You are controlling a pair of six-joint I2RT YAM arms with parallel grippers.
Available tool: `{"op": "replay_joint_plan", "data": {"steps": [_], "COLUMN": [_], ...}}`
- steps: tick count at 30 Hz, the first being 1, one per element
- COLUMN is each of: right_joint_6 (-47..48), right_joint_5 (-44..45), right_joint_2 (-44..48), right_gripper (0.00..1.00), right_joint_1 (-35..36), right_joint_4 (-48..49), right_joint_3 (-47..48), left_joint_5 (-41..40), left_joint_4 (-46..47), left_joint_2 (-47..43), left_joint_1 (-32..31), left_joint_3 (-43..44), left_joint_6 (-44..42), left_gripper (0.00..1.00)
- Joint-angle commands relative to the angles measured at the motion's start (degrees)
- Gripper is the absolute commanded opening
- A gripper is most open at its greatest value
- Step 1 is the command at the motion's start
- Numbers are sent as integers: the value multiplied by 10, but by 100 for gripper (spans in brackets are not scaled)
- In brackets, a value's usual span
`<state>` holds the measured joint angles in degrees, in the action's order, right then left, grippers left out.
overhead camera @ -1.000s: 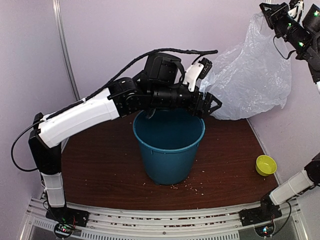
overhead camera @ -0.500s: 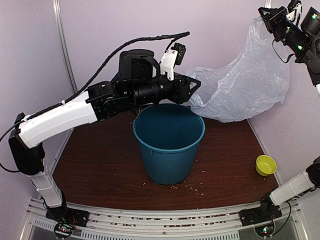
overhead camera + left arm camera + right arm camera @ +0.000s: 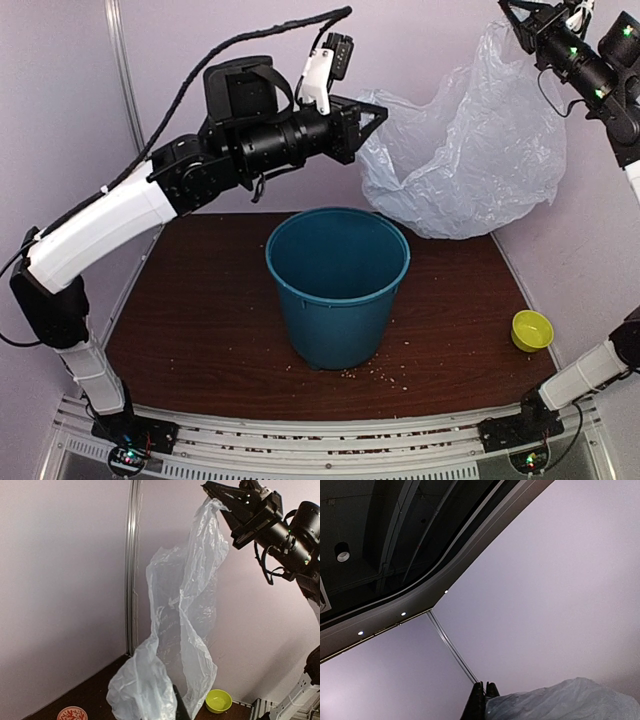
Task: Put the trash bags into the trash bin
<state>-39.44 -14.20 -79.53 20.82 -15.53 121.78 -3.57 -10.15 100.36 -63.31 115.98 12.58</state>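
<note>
The thin translucent trash bag [image 3: 470,150] hangs stretched in the air behind and above the teal trash bin [image 3: 338,285]. My left gripper [image 3: 376,110] is raised left of the bag and shut on its lower left edge. In the left wrist view one dark finger [image 3: 179,709] shows under bunched plastic [image 3: 145,685]. My right gripper [image 3: 509,14] is high at the top right, shut on the bag's upper corner; the left wrist view shows that gripper [image 3: 209,487] pinching it. In the right wrist view the fingertips [image 3: 480,692] are pressed together beside the plastic [image 3: 570,700]. The bin stands upright, open and empty, at the table's middle.
A small lime-green bowl [image 3: 531,330] sits at the table's right edge, and a red-patterned bowl [image 3: 72,714] lies on the far side of the table. Crumbs dot the brown table [image 3: 200,330] near the bin. Lilac walls enclose the back and sides.
My left gripper rose up and leftward from beside the bin rim and closed on the bag's lower edge. The right gripper drifted slightly left, still holding.
</note>
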Motion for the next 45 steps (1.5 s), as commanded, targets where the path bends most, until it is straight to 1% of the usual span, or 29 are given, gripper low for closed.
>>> {"op": "replay_joint_plan", "data": {"steps": [1,5,9,14,18,27,33,39,45], "right_joint_6": [-17,-39,-53,-81,-97,-89,-67,-63,-77], "right_joint_5": [-44,-56,-68,-93,-99,-102,-107,-109,-99], "right_joint_2": [7,3,0,-9,-22,-52,-76,-103,-108], "right_gripper": [0,0,0,0,0,0,0,1,1], "right_joint_1": [0,0,0,1,12,55,117,147,166], "right_joint_4": [54,74,87,117,138,157,157,165,186], "right_joint_3": [16,22,28,27,25,24,30,60,77], "left_joint_5": [65,103,123,128,130,76,52,92,152], "left_joint_4": [-3,-26,-29,-32,-35,-42,-56,-71,-78], "left_joint_2": [-39,-55,-76,-98,-121,-195,-230,-248,-239], "left_joint_1": [1,0,-2,-6,-8,-9,-9,-9,-11], "left_joint_3": [36,41,43,42,16,-55,-90,-117,-81], "left_joint_6": [-38,-34,-25,-24,-25,-41,-40,-25,-23], "left_gripper": [0,0,0,0,0,0,0,0,0]}}
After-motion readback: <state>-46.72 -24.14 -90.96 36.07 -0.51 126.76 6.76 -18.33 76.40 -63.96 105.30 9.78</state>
